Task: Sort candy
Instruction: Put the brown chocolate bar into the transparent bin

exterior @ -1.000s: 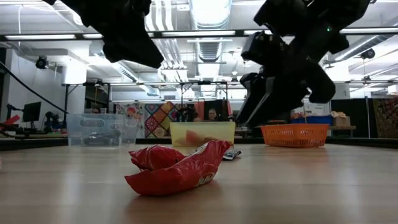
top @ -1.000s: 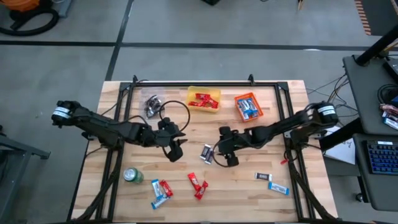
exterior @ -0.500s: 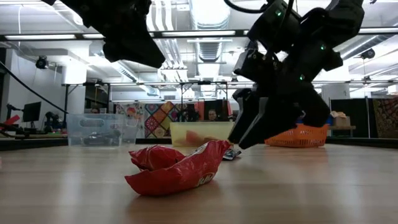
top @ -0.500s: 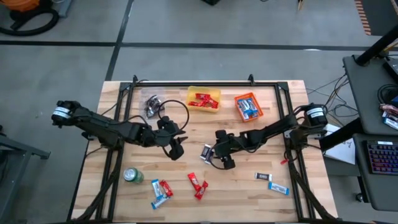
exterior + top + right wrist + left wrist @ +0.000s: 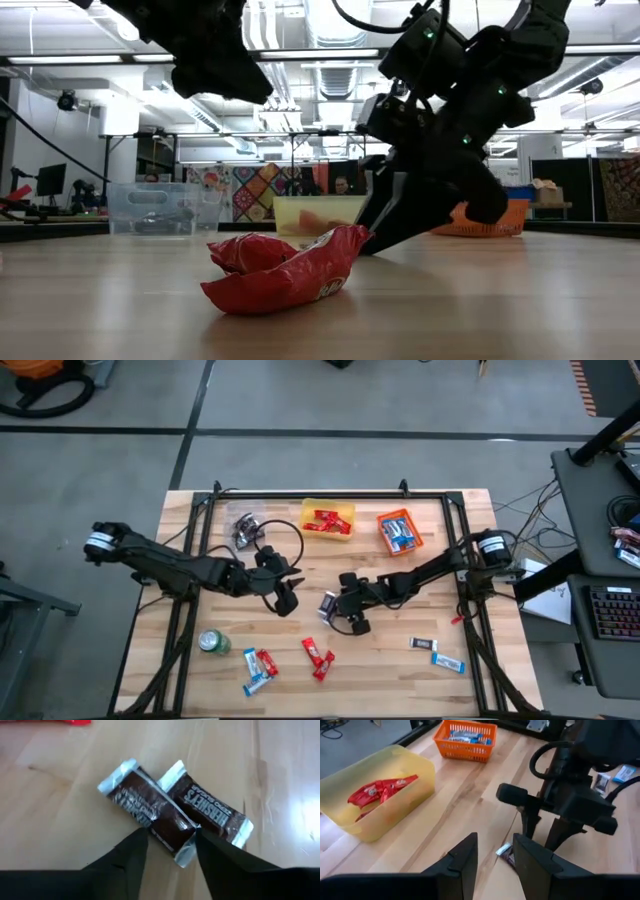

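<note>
Two dark brown candy bars (image 5: 150,810) (image 5: 210,815) lie side by side on the wooden table, near its middle (image 5: 328,603). My right gripper (image 5: 170,837) is low over them, pointing slantwise down from the table's right. It is open, with one finger on each side of the left bar's near end. My left gripper (image 5: 284,598) hangs open and empty above the table, left of the bars (image 5: 506,852). Red bars (image 5: 285,270) lie near the front edge. My right gripper has its fingers (image 5: 131,855) on either side of one bar's near end (image 5: 175,845), coming slantwise from above and from the table's right. The bar lies flat on the table. I cannot tell whether the fingers touch the wrapper.
Along the far edge stand a clear tub (image 5: 243,530) with dark candy, a yellow tub (image 5: 327,520) with red bars and an orange basket (image 5: 400,532) with blue ones. A green can (image 5: 213,642) and loose red and blue bars (image 5: 260,668) (image 5: 435,652) lie near the front.
My right gripper has come down and toward the table's left edge, onto the two dark bars. The bars have stayed where they lay.
</note>
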### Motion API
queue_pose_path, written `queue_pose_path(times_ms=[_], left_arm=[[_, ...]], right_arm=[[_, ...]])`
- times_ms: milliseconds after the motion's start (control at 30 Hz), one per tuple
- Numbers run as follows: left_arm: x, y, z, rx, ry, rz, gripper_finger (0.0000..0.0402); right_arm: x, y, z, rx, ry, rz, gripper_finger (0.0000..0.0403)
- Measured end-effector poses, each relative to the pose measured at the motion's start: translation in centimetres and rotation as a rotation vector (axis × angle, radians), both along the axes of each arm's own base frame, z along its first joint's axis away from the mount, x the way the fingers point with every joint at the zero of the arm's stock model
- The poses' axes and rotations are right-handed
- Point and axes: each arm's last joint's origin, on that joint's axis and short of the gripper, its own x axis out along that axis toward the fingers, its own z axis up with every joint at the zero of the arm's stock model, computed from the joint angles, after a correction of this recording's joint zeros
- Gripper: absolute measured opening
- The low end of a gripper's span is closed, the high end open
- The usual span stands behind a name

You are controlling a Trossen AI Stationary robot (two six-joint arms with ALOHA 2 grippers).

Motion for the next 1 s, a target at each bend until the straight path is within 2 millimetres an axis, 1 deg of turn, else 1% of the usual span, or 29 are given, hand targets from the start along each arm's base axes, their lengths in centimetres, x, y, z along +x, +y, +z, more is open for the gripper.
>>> queue_pose_path(times_ms=[100,233,267,300,400,500,600,667,767,867,1000], left_arm=[[0.3,-0.1,-0.5,0.007,0.019,-0.002,0.0107],[0.8,-0.2,-1.3,0.015,0.037,-0.006,0.0107],[1.0,-0.2,-1.5,0.023,0.039,-0.011,0.0107],[1.1,-0.3,-1.6,0.036,0.047,-0.022,0.0107],[1.8,-0.8,-2.2,0.101,0.059,-0.088,0.0107],[2.5,-1.9,-2.8,0.173,0.073,-0.240,0.0107],[3.1,-3.3,-3.7,0.228,0.077,-0.421,0.0107],[3.4,-3.9,-4.3,0.241,0.083,-0.484,0.0107],[3.7,-4.1,-4.9,0.242,0.098,-0.497,0.0107],[3.9,-4.1,-5.7,0.237,0.118,-0.492,0.0111],[4.2,-4.3,-6.1,0.217,0.108,-0.518,0.0120]], right_arm=[[0.4,0.0,0.0,0.019,-0.001,-0.010,0.0118],[0.5,0.1,0.2,0.048,0.000,-0.008,0.0040],[0.4,0.1,0.3,0.056,-0.002,0.000,0.0024],[0.5,0.1,0.3,0.063,-0.003,0.003,0.0018],[0.4,0.0,0.7,0.110,-0.006,-0.019,0.0013],[0.4,-0.3,1.2,0.188,-0.006,-0.080,0.0010],[0.4,-0.9,2.3,0.368,-0.011,-0.118,0.0009],[0.4,-1.3,2.9,0.512,0.016,-0.129,0.0009],[0.3,-1.6,3.4,0.667,0.058,-0.144,0.0009],[0.3,-1.4,3.8,0.750,0.075,-0.110,0.0009],[0.5,-1.3,4.2,0.818,0.069,-0.110,0.0009]])
